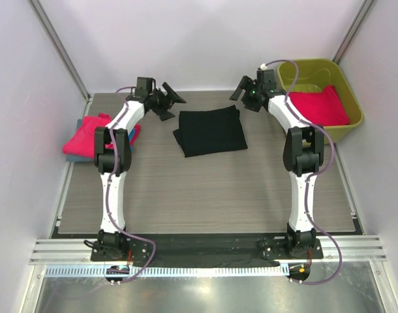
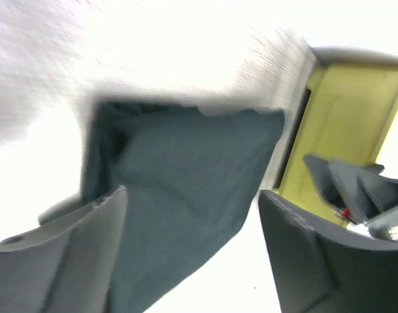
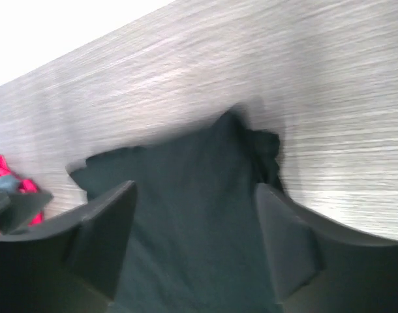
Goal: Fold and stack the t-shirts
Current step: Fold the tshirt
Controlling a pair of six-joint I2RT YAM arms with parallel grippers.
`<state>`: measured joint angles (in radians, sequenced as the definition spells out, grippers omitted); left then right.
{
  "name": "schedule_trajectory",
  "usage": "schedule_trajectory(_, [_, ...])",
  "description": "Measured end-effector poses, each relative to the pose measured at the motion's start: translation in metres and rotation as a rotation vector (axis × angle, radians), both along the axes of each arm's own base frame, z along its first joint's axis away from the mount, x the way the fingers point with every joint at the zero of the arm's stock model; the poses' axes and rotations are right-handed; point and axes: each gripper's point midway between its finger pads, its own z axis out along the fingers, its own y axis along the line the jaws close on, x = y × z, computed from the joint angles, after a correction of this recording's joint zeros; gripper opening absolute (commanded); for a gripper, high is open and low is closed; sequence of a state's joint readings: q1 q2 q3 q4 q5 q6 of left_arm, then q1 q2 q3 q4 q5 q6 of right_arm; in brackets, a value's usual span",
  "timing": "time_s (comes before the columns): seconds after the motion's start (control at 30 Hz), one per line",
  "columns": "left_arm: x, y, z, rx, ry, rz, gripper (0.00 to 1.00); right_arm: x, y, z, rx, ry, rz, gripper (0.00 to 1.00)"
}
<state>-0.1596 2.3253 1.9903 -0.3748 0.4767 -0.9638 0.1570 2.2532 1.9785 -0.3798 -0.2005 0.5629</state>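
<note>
Two arms stand bolted to the aluminium rail (image 1: 205,250) at the near edge of the wood-grain table (image 1: 205,195), and both reach away from it. The left arm (image 1: 112,176) rises from its base and bends at the elbow, its forearm leaning inward. The right arm (image 1: 300,176) mirrors it on the other side. Past the elbows, at mid-table, the black t-shirt (image 1: 211,130) lies folded into a flat rectangle, slightly skewed, touching neither arm. The left gripper (image 1: 171,104) hangs just beside its far left corner. In the left wrist view this gripper (image 2: 192,195) has its fingers (image 2: 88,248) spread wide, holding nothing, with the black cloth (image 2: 186,169) below them. The right gripper (image 1: 240,94) hangs near the far right corner. In its own view this gripper (image 3: 196,189) is likewise parted and empty above the dark fabric (image 3: 192,215). At the left edge of the table, level with the black tee, a folded hot-pink t-shirt (image 1: 87,135) rests on a blue t-shirt (image 1: 77,124) of which only slivers show. In the far right corner stands the olive-green tub (image 1: 351,88), with another hot-pink t-shirt (image 1: 320,105) bunched inside it. The left wrist view catches the tub's wall (image 2: 346,124) beyond the black tee.
</note>
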Motion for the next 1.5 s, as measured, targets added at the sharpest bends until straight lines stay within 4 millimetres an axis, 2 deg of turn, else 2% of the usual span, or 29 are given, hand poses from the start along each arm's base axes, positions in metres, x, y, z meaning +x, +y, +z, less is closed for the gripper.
schedule_trajectory(0.07, [0.008, 0.004, -0.014, 0.000, 0.014, 0.008, 0.94, 0.000, -0.002, -0.005, -0.006, 0.006, -0.002, 0.90])
schedule_trajectory(0.17, [0.006, 0.009, -0.026, 0.013, 0.039, 0.015, 0.94, 0.001, -0.007, -0.005, -0.013, -0.019, -0.004, 0.89])
schedule_trajectory(0.23, [0.001, 0.012, -0.028, 0.027, 0.037, 0.014, 0.93, -0.007, -0.013, -0.012, -0.031, -0.015, -0.005, 0.85])
schedule_trajectory(0.37, [-0.020, 0.015, -0.037, 0.073, 0.041, -0.010, 0.89, -0.023, -0.021, -0.031, -0.072, -0.020, 0.004, 0.85])
schedule_trajectory(0.53, [-0.027, 0.011, -0.046, 0.119, 0.016, -0.044, 0.90, -0.034, -0.027, -0.052, -0.086, 0.008, 0.036, 0.84])
schedule_trajectory(0.57, [-0.028, 0.010, -0.049, 0.128, 0.013, -0.050, 0.90, -0.032, -0.026, -0.050, -0.079, -0.001, 0.045, 0.89])
schedule_trajectory(0.63, [-0.028, 0.009, -0.051, 0.142, 0.005, -0.057, 0.89, -0.028, -0.024, -0.049, -0.062, -0.013, 0.060, 0.89])
schedule_trajectory(0.67, [-0.028, 0.008, -0.051, 0.148, -0.002, -0.060, 0.83, -0.025, -0.024, -0.049, -0.058, -0.019, 0.063, 0.89])
schedule_trajectory(0.77, [-0.025, 0.007, -0.050, 0.162, -0.027, -0.065, 0.79, -0.018, -0.023, -0.055, -0.047, -0.026, 0.071, 0.88])
schedule_trajectory(0.93, [-0.016, 0.007, -0.057, 0.176, -0.034, -0.064, 0.80, -0.010, -0.021, -0.084, -0.036, 0.011, 0.078, 0.84])
schedule_trajectory(1.07, [-0.014, 0.008, -0.070, 0.191, -0.021, -0.067, 0.81, 0.000, -0.018, -0.084, -0.013, -0.008, 0.085, 0.82])
schedule_trajectory(1.23, [-0.009, 0.010, -0.068, 0.221, -0.039, -0.072, 0.84, 0.004, -0.012, -0.085, 0.016, -0.018, 0.099, 0.81])
schedule_trajectory(1.33, [-0.015, 0.015, -0.069, 0.269, -0.052, -0.075, 0.89, 0.005, -0.009, -0.085, 0.030, -0.024, 0.107, 0.80])
schedule_trajectory(1.43, [-0.034, 0.025, -0.064, 0.352, -0.039, -0.078, 0.93, 0.004, -0.006, -0.086, 0.050, -0.036, 0.115, 0.79])
schedule_trajectory(1.5, [-0.045, 0.033, -0.053, 0.436, -0.043, -0.080, 0.93, 0.004, -0.004, -0.086, 0.063, -0.057, 0.123, 0.79])
